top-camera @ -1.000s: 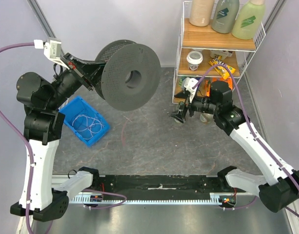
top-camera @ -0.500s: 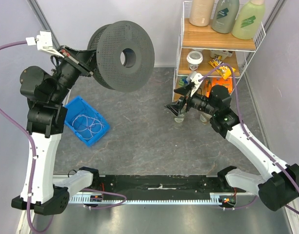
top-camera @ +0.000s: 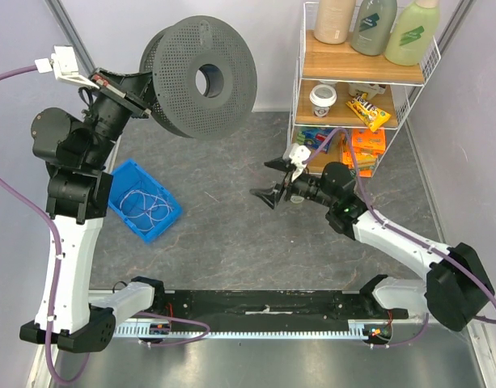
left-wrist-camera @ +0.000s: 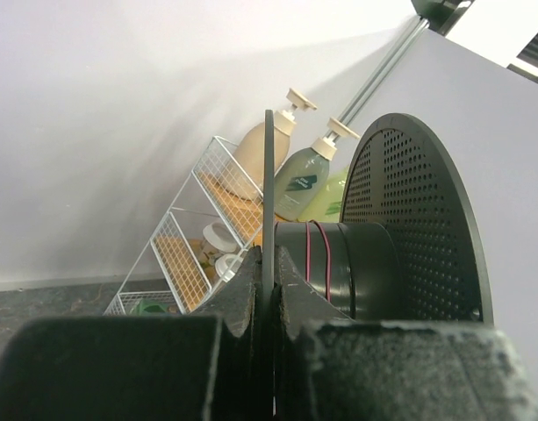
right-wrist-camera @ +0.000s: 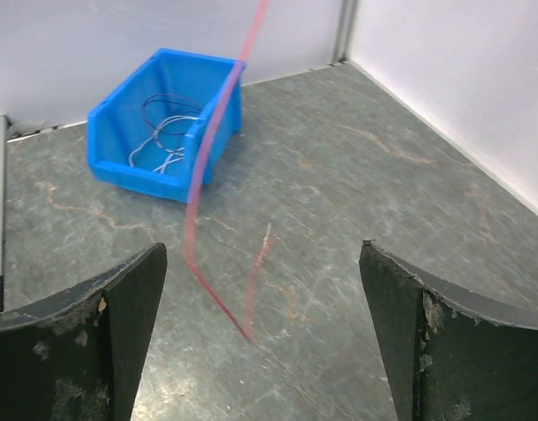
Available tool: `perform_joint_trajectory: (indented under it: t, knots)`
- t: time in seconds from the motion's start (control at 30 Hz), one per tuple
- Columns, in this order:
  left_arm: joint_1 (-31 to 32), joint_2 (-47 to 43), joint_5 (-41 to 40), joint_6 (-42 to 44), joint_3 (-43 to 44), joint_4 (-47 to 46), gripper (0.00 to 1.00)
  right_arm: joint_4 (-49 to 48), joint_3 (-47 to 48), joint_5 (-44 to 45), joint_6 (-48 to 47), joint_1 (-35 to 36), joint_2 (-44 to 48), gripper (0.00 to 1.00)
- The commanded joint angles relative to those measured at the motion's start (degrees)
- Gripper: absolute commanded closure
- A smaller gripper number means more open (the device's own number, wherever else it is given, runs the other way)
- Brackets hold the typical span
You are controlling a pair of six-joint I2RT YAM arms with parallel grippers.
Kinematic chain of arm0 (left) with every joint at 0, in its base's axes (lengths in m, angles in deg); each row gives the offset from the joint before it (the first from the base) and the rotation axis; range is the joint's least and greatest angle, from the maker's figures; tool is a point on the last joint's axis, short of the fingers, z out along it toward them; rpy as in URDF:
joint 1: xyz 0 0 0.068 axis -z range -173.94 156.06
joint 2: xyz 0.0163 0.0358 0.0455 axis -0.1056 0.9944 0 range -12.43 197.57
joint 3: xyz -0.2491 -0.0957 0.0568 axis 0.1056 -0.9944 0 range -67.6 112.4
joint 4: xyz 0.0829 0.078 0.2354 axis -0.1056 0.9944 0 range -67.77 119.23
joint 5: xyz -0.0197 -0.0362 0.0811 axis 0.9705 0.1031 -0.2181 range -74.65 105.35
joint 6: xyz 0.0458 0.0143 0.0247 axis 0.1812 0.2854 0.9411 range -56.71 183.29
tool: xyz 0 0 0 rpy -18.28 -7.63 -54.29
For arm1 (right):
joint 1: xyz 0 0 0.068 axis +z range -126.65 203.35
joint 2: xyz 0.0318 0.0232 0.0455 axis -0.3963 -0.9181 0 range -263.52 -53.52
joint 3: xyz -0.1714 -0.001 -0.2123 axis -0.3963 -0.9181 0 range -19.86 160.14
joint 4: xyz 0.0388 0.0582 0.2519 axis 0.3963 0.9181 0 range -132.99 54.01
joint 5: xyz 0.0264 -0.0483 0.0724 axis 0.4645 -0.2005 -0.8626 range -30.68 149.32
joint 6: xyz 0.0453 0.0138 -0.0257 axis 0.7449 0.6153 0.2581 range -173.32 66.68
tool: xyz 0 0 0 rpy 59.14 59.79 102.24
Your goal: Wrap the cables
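Currently the cable (right-wrist-camera: 211, 132) is seen hanging near-upright just ahead of the right gripper (right-wrist-camera: 260, 253), spread wide and empty, while the spool (top-camera: 203, 81) is clamped in the left gripper (left-wrist-camera: 269, 263).

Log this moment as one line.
left tool: shut on spool, raised | right tool: open, pink cable hanging ahead | bin: more cables inside

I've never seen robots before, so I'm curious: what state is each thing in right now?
Dark grey perforated plastic spool: held aloft by its rim.
Left pincer: shut on the spool's flange.
Right pincer: open, empty.
Thin pink cable: dangling free, ungripped.
Blue plastic bin: holds loose pale wires.
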Motion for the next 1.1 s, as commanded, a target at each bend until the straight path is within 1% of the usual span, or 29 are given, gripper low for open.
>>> perform_joint_trajectory:
  t: [0.0,0.07,0.13,0.2,0.3,0.33,0.37,0.43,0.63,0.73,0.77,0.83,0.93,1.07]
  knots:
    - [-0.28,-0.36,0.38,-4.63,3.69,-7.56,0.98,-10.24,-1.93,1.7,-2.31,2.96,-1.41,0.02]
    - [-0.19,-0.27,1.17,-5.86,3.87,-8.35,0.98,-12.52,-2.11,3.63,-2.84,3.31,-2.64,0.05]
    - [-0.28,-0.45,1.61,-6.74,3.96,-8.79,0.98,-14.11,-1.5,4.95,-3.54,3.31,-3.87,0.17]
    - [-0.28,-0.36,1.35,-7.01,3.87,-8.8,0.98,-15.34,-0.62,6.27,-3.46,3.31,-4.93,0.38]
    - [-0.19,-0.54,0.3,-6.39,3.78,-8.62,0.98,-16.75,0.44,5.75,-3.11,3.31,-5.98,0.65]
    - [-0.28,-0.62,-0.05,-6.13,3.69,-8.53,0.98,-16.84,0.7,5.23,-2.85,3.31,-6.25,0.77]
    - [-0.28,-0.63,-0.93,-5.78,3.69,-8.18,0.98,-16.75,0.79,4.7,-2.58,3.31,-6.34,0.87]
    - [-0.28,-0.71,-2.86,-4.73,3.61,-7.48,0.98,-15.7,0.62,4.61,-1.97,3.31,-6.34,1.0]
    - [-0.28,-0.36,-11.9,-0.51,3.52,-4.32,0.98,-10.44,-3.68,3.64,-0.73,3.31,-3.44,1.0]
    - [-0.19,1.04,-22.43,2.12,4.57,-0.81,0.98,-3.15,-5.18,1.62,-3.71,4.36,-1.42,1.0]
    - [-0.28,1.91,-27.52,2.66,5.53,1.38,0.98,0.09,-6.14,1.1,-5.38,4.98,-0.54,1.0]
    - [-0.28,4.2,-32.64,2.83,7.55,6.3,0.98,2.93,-7.73,-0.05,-7.49,6.29,1.21,1.0]
    - [-0.28,6.22,-36.61,3.36,7.3,10.27,0.98,8.89,-7.56,-0.75,-11.62,9.02,3.24,1.0]
    - [-0.28,8.33,-39.51,5.91,4.76,10.8,0.98,18.2,-3.88,-1.98,-18.55,14.46,5.09,1.0]
